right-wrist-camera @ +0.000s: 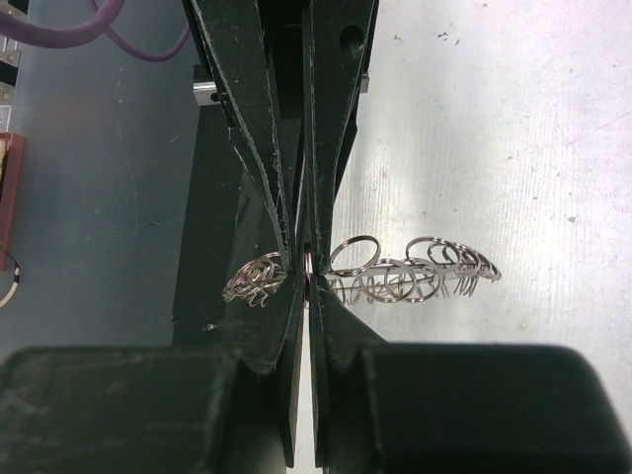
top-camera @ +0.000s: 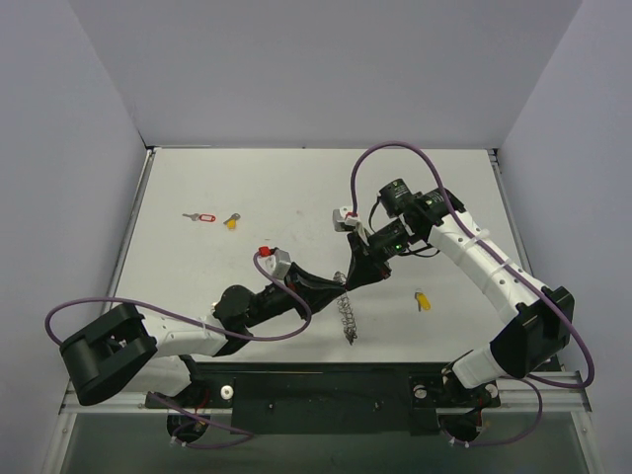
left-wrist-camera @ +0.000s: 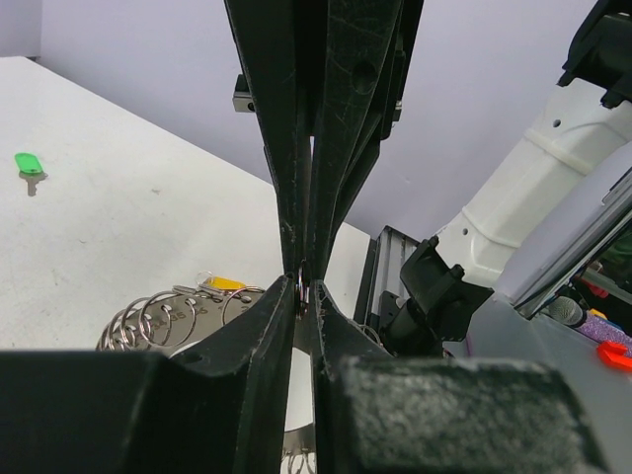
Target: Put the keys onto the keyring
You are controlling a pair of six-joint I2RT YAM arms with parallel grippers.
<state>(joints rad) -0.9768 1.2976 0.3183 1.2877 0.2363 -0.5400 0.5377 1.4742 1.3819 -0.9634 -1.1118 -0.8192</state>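
Top view, keyring (top-camera: 348, 314) hung above the table (top-camera: 197, 286), left gripper (top-camera: 337, 287) and right gripper (top-camera: 353, 277) met at its upper end, red-tag key (top-camera: 203, 217) and yellow key (top-camera: 232, 221) were well left of the keyring, second yellow key (top-camera: 423, 301) was to its right, left wrist view, jaws pinched one ring of the keyring, green key (left-wrist-camera: 29, 164) lay far left of it, right wrist view, jaws were tight on a link, coils spread to both sides.

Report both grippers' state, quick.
Left gripper: closed on the floppy silver keyring of small metal links.
Right gripper: closed on the same keyring.
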